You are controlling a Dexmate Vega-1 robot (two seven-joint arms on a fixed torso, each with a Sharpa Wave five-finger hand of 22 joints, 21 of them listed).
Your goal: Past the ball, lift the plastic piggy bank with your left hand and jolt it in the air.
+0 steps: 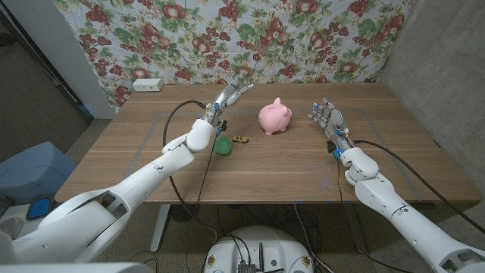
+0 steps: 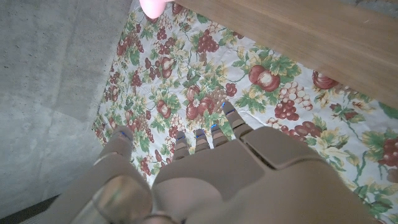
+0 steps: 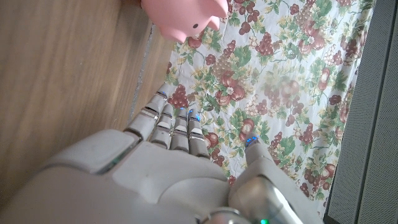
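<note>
A pink plastic piggy bank (image 1: 275, 117) stands upright on the wooden table (image 1: 303, 167), near the middle toward the back. A green ball (image 1: 223, 145) lies in front of it on the left, beside my left forearm. My left hand (image 1: 229, 95) is raised above the table, left of the piggy bank and behind the ball, fingers spread, holding nothing. My right hand (image 1: 327, 116) stands to the right of the piggy bank, fingers apart and empty. The left wrist view catches a pink edge of the piggy bank (image 2: 151, 6); the right wrist view shows its snout (image 3: 185, 18).
A small yellow toy (image 1: 241, 139) lies just right of the ball. A white power strip (image 1: 148, 84) sits at the table's back left corner. A floral cloth (image 1: 250, 38) hangs behind the table, and a blue bin (image 1: 34, 171) stands on the floor to the left.
</note>
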